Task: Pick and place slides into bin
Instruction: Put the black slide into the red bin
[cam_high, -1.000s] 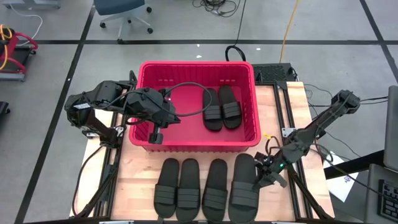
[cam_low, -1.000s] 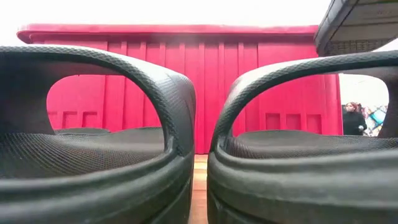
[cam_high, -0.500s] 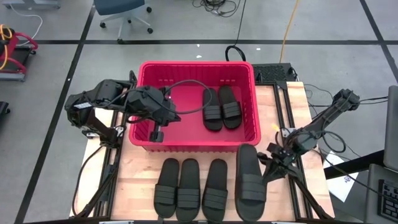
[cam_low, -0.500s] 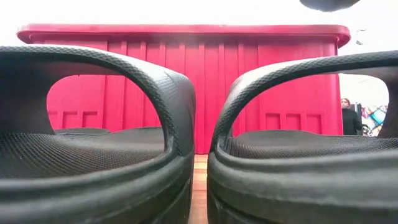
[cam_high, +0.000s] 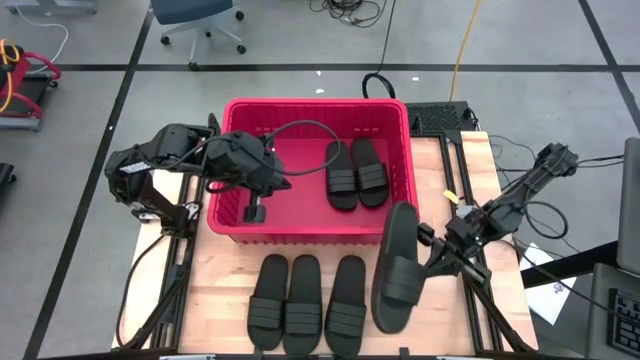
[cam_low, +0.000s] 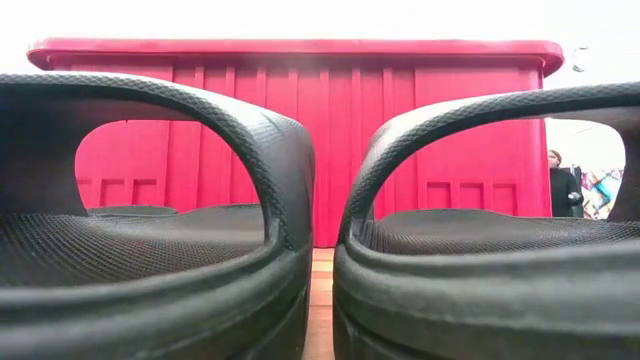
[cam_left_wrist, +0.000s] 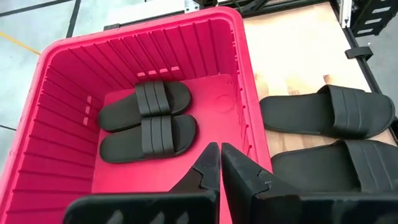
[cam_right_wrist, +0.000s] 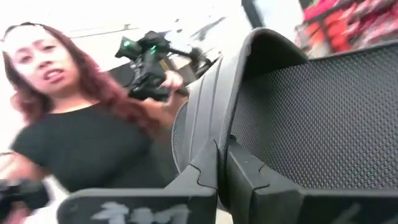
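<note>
Bin (cam_high: 232, 110) is sitting at the far middle of the table (cam_high: 225, 258) in the high view, with two slides (cam_high: 355, 172) lying side by side inside it toward its right wall. Three more slides (cam_high: 305, 303) are lying in a row on the wood just in front of the bin. Right gripper (cam_high: 428, 252) is gripping a sixth slide (cam_high: 394, 266) by its edge — that slide is tilting up off the table, its far end close to the bin's front right corner. Left gripper (cam_high: 253, 212) is hanging above the bin at its left side, well apart from the two slides there.

Low view: two slides (cam_low: 150, 230) are filling the foreground, straps arching up, and the bin's front wall (cam_low: 320, 120) is standing behind them. A person (cam_low: 565, 190) is showing in the room past the bin's right end.

Left wrist view: left gripper (cam_left_wrist: 219, 165) is pointing down into the bin (cam_left_wrist: 62, 124) with fingers pressed together and nothing between them; the two slides (cam_left_wrist: 146, 121) are lying on the bin floor, and two of the table slides (cam_left_wrist: 326, 112) are showing beyond the wall.

Right wrist view: right gripper (cam_right_wrist: 222, 163) is clamping the edge of the slide (cam_right_wrist: 298, 112) — its textured footbed is filling the right part of the frame. A person (cam_right_wrist: 81, 137) is standing in the room beyond.
</note>
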